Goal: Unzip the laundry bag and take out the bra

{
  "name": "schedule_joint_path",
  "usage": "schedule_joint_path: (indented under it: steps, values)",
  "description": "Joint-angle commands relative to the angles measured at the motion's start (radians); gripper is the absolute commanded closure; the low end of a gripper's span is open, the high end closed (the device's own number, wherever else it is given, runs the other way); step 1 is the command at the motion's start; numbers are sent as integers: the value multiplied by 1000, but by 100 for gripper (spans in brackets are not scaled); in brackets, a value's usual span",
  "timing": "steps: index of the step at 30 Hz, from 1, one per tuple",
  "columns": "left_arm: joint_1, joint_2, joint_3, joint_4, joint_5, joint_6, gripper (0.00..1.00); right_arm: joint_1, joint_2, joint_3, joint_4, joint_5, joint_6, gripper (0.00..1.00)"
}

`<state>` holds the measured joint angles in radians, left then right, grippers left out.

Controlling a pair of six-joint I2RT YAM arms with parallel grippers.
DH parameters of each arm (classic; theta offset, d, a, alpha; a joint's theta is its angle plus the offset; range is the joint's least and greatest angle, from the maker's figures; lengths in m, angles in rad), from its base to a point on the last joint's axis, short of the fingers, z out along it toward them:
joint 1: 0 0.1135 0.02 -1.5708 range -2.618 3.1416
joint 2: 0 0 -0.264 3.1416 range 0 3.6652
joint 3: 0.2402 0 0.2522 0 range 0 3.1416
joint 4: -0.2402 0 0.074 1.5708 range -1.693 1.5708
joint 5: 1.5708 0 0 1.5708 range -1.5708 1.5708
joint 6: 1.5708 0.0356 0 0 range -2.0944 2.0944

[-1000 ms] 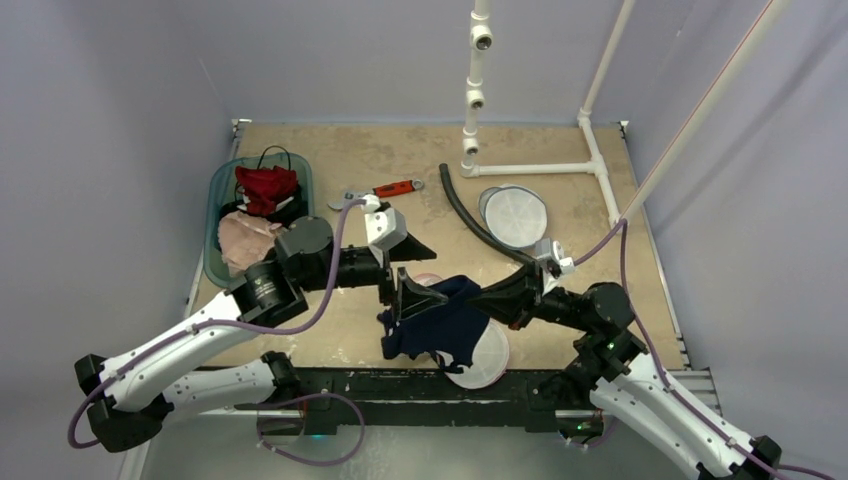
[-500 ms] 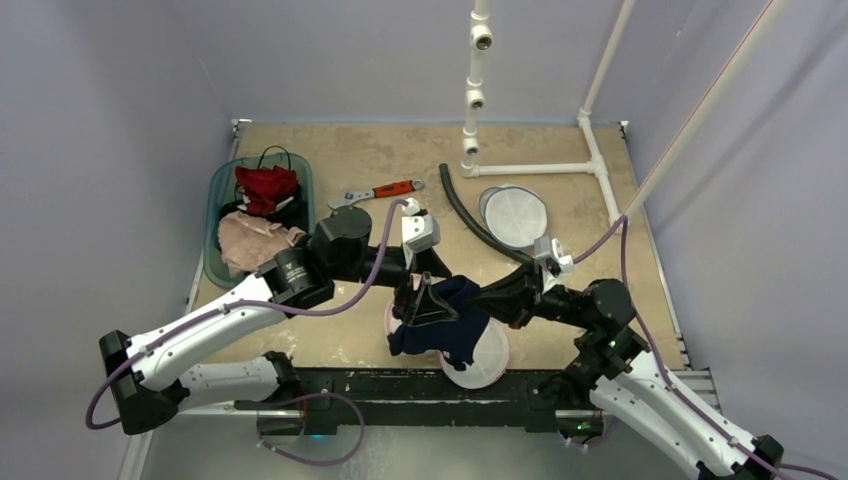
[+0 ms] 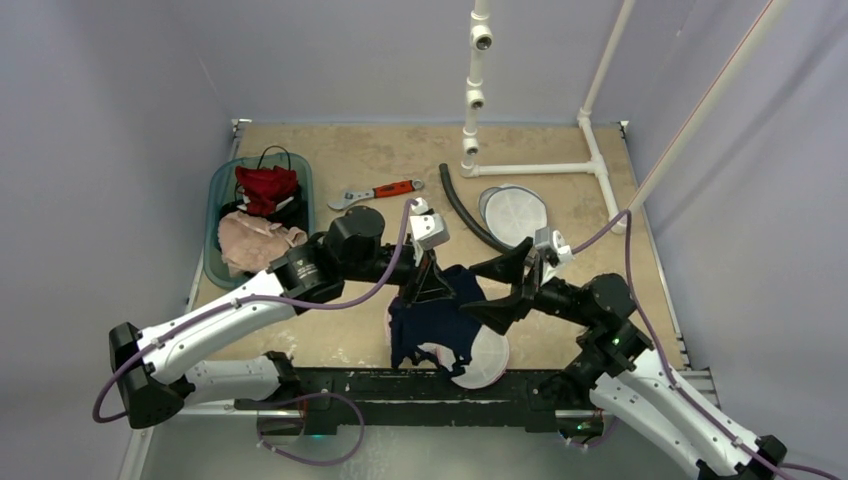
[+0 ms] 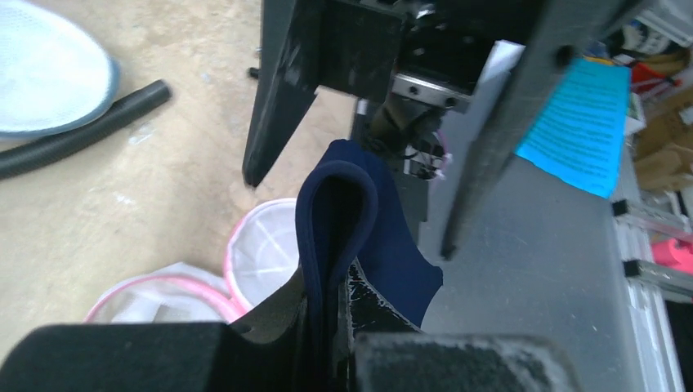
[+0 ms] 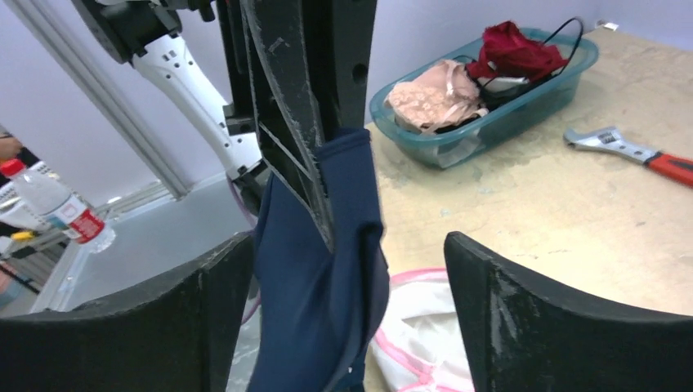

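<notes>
The left arm (image 3: 200,335) and right arm (image 3: 655,395) wear white, screw-dotted shells (image 3: 235,380) toward the bases. Farther out, toward the tools, the links and round joints are black. One left joint (image 3: 300,268) carries white print. A purple cable (image 3: 402,235) trails along each arm up to a white camera block (image 3: 428,228) just behind the gripper. The left gripper (image 4: 329,282) and right gripper (image 5: 350,241) have black, tapering fingers (image 5: 531,327) with scuffed, grey-worn edges.
</notes>
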<state>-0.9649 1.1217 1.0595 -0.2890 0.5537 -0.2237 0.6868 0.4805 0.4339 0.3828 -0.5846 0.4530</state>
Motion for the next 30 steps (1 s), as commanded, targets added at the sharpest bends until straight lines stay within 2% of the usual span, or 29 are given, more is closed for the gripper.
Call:
schedule_joint_path:
  steps: [1,8,12,15,17,22,26,30]
  values:
    - [-1,-72,40,-5,-200,24,100,-1,-22,108,-95,109,-2,4]
    - [-2,-230,138,-42,-854,46,100,-1,-187,138,-255,473,25,2]
    - [0,-153,317,-161,-1161,82,100,-1,-249,75,-286,542,82,2]
    - [7,-44,481,-253,-1352,108,100,-1,-244,26,-254,516,88,2]
    - [61,18,564,-286,-1400,101,100,-1,-225,1,-220,521,103,2]
    - [305,84,701,-299,-1332,14,100,-2,-174,-88,-160,535,167,2]
    - [370,107,748,-290,-1394,-24,100,0,-123,-157,-112,504,201,2]
    - [455,113,738,-290,-1393,-59,100,-1,-102,-206,-57,462,231,2]
